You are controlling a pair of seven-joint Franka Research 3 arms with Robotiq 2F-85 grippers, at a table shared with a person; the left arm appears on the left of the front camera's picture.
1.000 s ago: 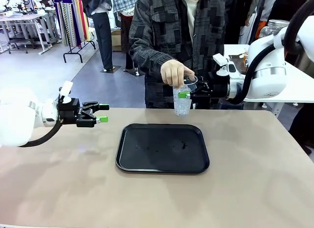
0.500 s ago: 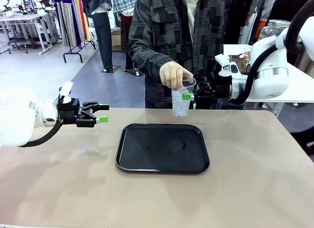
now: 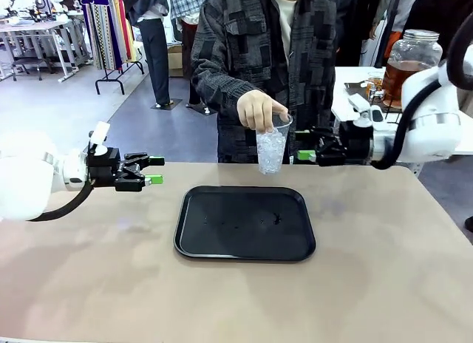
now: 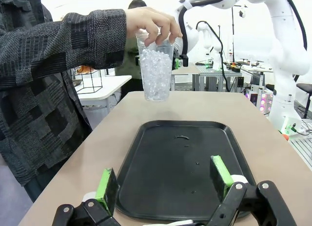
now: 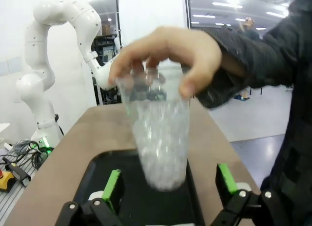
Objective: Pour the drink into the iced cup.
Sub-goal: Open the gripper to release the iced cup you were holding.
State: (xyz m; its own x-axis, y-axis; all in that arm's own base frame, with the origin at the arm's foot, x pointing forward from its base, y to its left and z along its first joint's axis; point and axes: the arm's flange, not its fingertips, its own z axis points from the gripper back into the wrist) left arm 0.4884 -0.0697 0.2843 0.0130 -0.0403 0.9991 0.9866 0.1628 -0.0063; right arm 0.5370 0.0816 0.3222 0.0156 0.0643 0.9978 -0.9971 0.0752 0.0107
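Observation:
A person's hand point(image 3: 259, 109) grips the rim of the iced cup point(image 3: 271, 149), a clear plastic cup full of ice, held above the table's far edge behind the black tray point(image 3: 244, 222). My right gripper point(image 3: 304, 156) stands open just right of the cup, apart from it; in the right wrist view the cup point(image 5: 158, 138) hangs ahead of the spread green pads point(image 5: 113, 186). My left gripper point(image 3: 151, 170) hovers open over the table's left side, its pads point(image 4: 222, 170) wide off the tray's back-left corner. The drink point(image 3: 409, 68), amber liquid in a glass dispenser jar, stands on a white table at back right.
The tan table point(image 3: 384, 269) has free room all around the tray. The person stands close against the far edge. The white side table behind my right arm holds the jar and smaller items.
My right gripper has let go of the iced cup and drawn back to the right. The person's hand keeps the cup, shifted slightly left. The left arm has stayed still.

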